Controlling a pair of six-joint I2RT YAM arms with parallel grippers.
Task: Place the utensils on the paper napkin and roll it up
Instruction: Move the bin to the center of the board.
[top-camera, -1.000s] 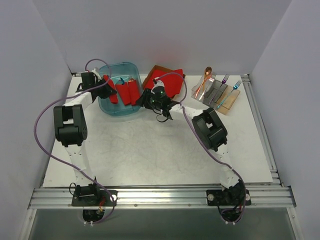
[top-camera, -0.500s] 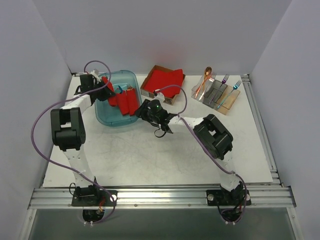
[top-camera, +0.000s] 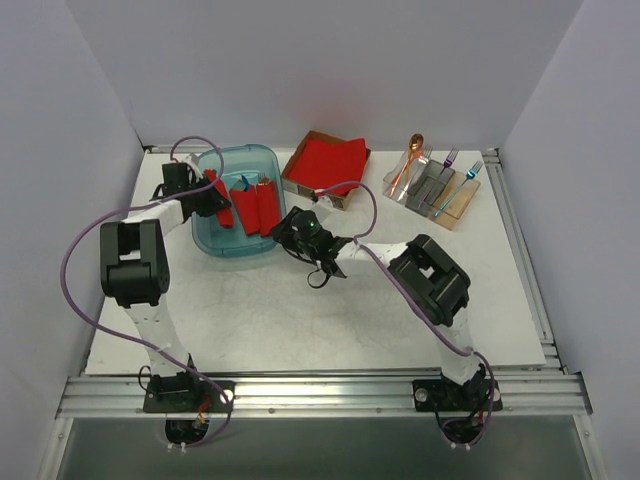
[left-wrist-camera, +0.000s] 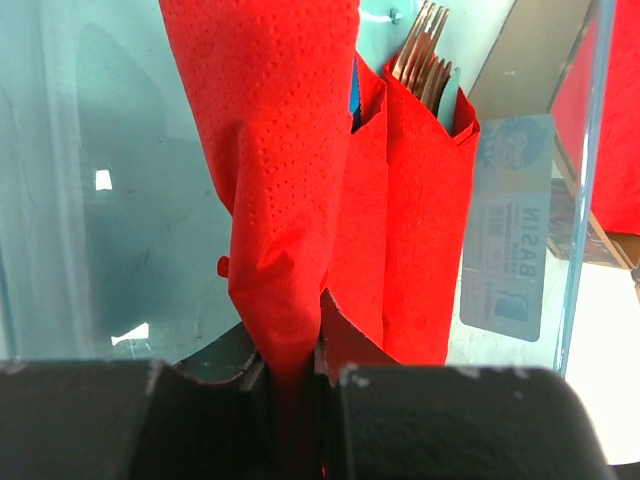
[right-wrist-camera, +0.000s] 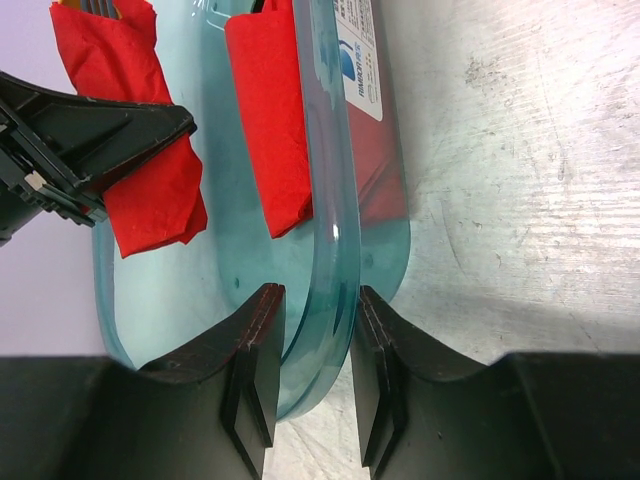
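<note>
The utensils stand in a clear rack at the back right: an orange spoon (top-camera: 413, 150), a purple fork (top-camera: 450, 158) and a blue fork (top-camera: 470, 172). No single paper napkin sheet is in view. My left gripper (top-camera: 208, 193) (left-wrist-camera: 290, 350) is shut on a red rolled bundle (top-camera: 219, 203) (left-wrist-camera: 280, 150), held over the teal basin (top-camera: 212, 238). My right gripper (top-camera: 286, 232) (right-wrist-camera: 318, 320) is at the basin's right side, its jaws closed on the basin's rim (right-wrist-camera: 335, 240).
Two more red bundles (top-camera: 256, 203) (left-wrist-camera: 425, 230) lie in the basin, fork tines (left-wrist-camera: 425, 50) poking from one. A brown cardboard box with a thick red stack (top-camera: 325, 162) sits behind the right gripper. Grey walls enclose the table on three sides.
The right gripper has narrowed onto the basin's rim and drawn the basin toward the front. The left gripper has followed with the red bundle. The red stack is now uncovered.
</note>
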